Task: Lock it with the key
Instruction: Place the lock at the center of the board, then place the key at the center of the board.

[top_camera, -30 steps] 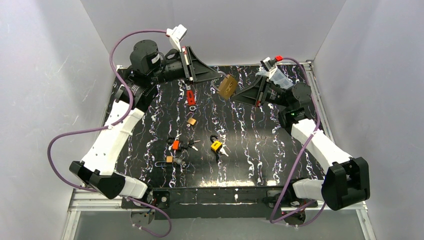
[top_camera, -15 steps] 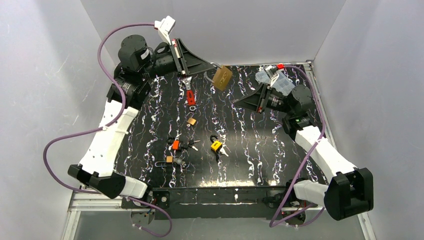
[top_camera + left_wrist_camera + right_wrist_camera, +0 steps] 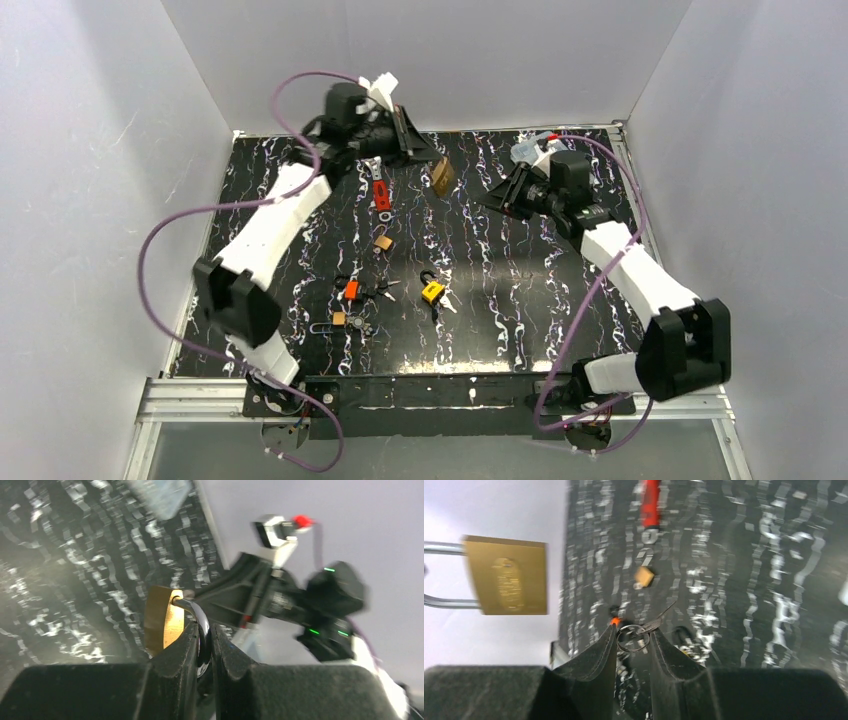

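Our black marbled bench has a scatter of spare little locks on it, but the one that matters is up in the air above the far part. The brass padlock hangs off our left pincer, which is clamped on the steel shackle, with the body sticking out toward the other arm. We reckon it's solid metal, stiff and heavy for its size. The shackle is smooth and round, so it could swivel in the grip once a key pushes on it, and a hold nearer the body would resist that better. Our right pincer is closed on the key ring, apart from the lock, with the thin key poking out. The key is light and probably floppy on that ring, so pinching it by its bow would aim better.
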